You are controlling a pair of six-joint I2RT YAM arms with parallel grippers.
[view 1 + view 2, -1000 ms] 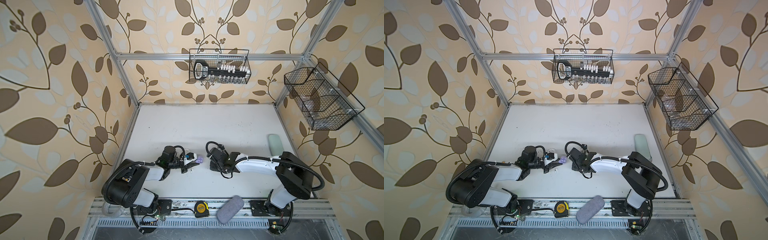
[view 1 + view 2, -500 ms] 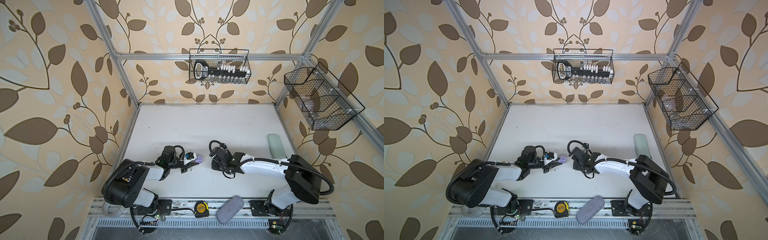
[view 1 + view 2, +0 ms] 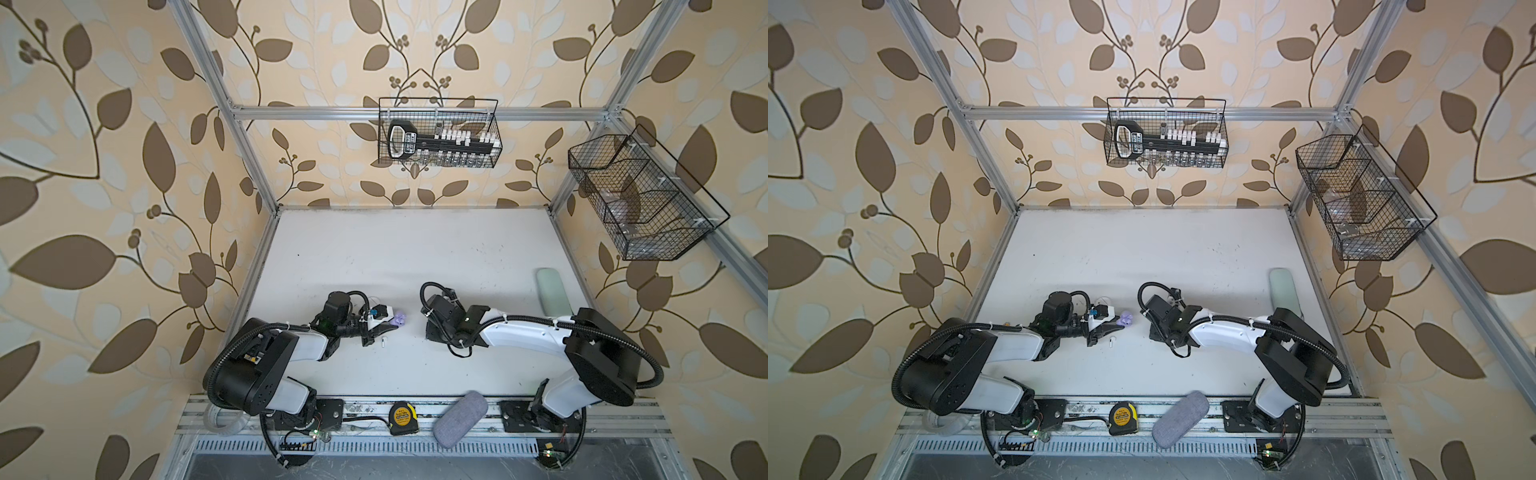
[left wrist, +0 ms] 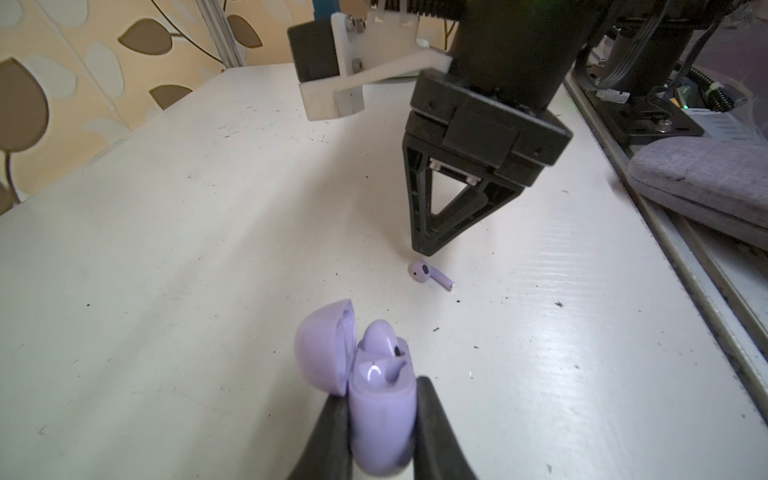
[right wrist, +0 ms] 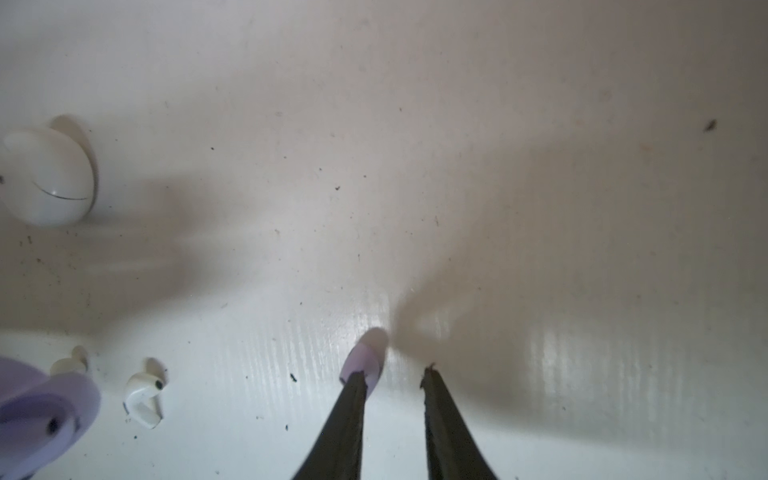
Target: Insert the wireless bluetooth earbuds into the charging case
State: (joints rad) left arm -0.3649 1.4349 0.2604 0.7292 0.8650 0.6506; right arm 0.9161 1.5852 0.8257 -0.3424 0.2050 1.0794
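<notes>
- Left gripper [image 4: 380, 405]: clamped on open lavender case [image 4: 326, 357]; 1 earbud [image 4: 380, 336] seated inside.
- Right gripper [image 5: 392, 376]: jaws parted, nothing between; loose lavender earbud [image 5: 362, 358] on table [image 5: 498, 166] just outside 1 finger [image 5: 352, 403].

My right gripper [image 5: 392, 378] has its two dark fingers [image 5: 353, 419] standing apart, with bare white table [image 5: 415, 166] showing between them. A lavender earbud [image 5: 365, 353] lies on the table at the tip of one finger, partly hidden behind it and not in the gap. Out past that finger a white earbud [image 5: 141, 399] lies loose. Near it, a second white earbud [image 5: 68, 365] is half covered by the blurred lavender charging case [image 5: 37, 399], which the frame cuts off. A closed white charging case [image 5: 48, 178] sits well apart.
</notes>
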